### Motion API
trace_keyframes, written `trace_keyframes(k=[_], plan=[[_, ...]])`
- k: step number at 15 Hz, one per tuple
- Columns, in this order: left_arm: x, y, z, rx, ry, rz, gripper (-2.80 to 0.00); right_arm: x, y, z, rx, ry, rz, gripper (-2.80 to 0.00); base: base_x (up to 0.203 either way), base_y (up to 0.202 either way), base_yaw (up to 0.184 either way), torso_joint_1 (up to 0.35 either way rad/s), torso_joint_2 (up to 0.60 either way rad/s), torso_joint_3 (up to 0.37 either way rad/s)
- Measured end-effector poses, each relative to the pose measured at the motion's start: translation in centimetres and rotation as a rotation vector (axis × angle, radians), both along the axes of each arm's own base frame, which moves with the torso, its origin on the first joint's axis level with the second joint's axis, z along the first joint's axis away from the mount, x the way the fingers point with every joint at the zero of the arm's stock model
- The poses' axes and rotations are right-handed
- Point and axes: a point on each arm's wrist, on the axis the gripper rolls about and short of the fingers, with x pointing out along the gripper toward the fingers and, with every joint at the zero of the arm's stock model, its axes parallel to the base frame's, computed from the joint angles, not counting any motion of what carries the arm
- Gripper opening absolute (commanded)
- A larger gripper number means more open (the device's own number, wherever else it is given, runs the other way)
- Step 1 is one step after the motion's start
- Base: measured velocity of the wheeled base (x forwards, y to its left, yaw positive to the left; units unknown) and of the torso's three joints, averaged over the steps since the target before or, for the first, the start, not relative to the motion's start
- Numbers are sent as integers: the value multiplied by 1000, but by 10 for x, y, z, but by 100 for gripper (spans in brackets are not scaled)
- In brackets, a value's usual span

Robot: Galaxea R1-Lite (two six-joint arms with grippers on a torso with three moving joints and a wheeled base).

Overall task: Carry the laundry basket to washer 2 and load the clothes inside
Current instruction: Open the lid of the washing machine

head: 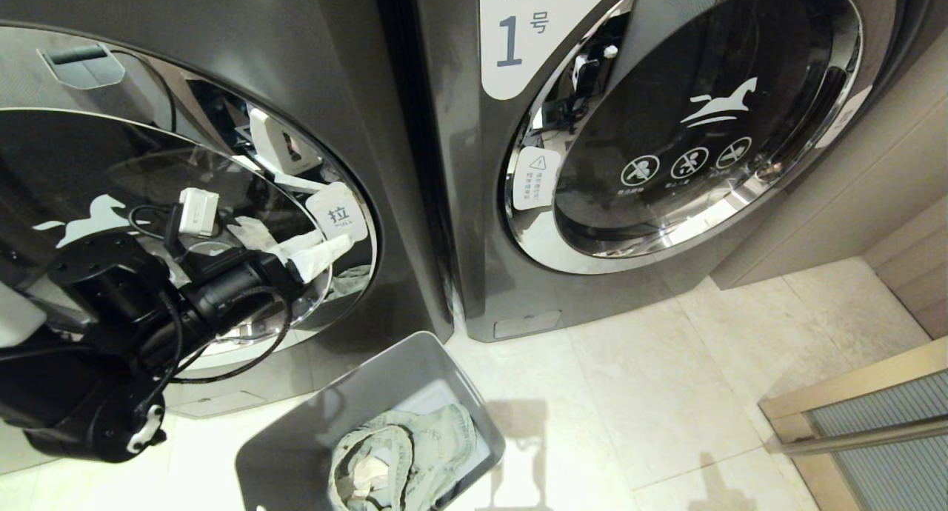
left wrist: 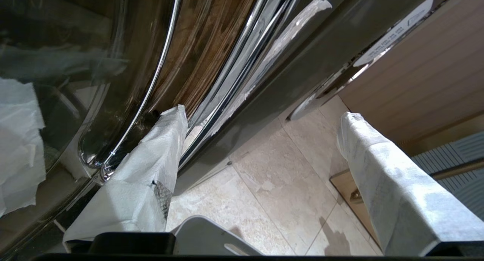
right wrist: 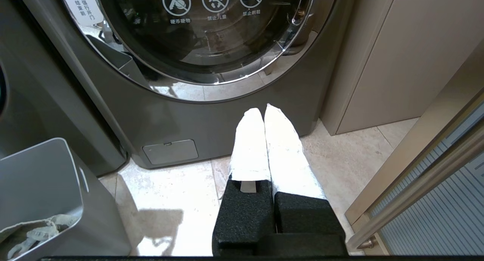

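**Left hand at the door edge of the left washer, basket on the floor below**

Two dark grey front-load washers stand side by side on a pale tiled floor (head: pixel 652 392). The one on the right, washer 1 (head: pixel 666 126), carries a white label with a "1" and has its chrome-ringed round glass door shut, with a white horse logo and three round warning signs on the glass. The washer on the left (head: pixel 355 67) shows no number in these views; its own round door (head: pixel 148 200) bears the same horse logo and a small white tag near its right rim.

To the right of washer 1 runs a beige cabinet wall (head: pixel 874 200), and a wood-framed panel with ribbed glass (head: pixel 881 437) stands at the lower right.

The laundry basket (head: pixel 311 437), a grey plastic tub, sits on the floor in front of the left washer's lower right corner. The clothes (head: pixel 404 455), a crumpled grey-green bundle with a white patch, lie inside it.

The left hand (head: pixel 315 255) is raised at the right edge of the left washer's door, its white-wrapped fingers (left wrist: pixel 151 170) spread wide and holding nothing; one finger lies right against the chrome rim, the other stands off over the floor.

The right hand (right wrist: pixel 264 113) hangs low in front of washer 1, its wrapped fingers pressed together and empty.
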Motion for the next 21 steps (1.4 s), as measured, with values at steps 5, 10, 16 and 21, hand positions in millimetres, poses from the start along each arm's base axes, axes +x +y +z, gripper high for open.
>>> trace_keyframes(k=[5,10,16,21], plan=[[6,-12,3,-9,-21,-9,0,0,0,0,0,0,0,-280,0,0,0,0,0,0],[18,-15,2,-9,-33,-19,0,0,0,0,0,0,1,-280,0,0,0,0,0,0],[21,-20,-1,-10,-29,-31,0,0,0,0,0,0,0,-280,0,0,0,0,0,0],[22,-23,-2,-19,-23,-17,-280,0,0,0,0,0,1,-280,0,0,0,0,0,0]])
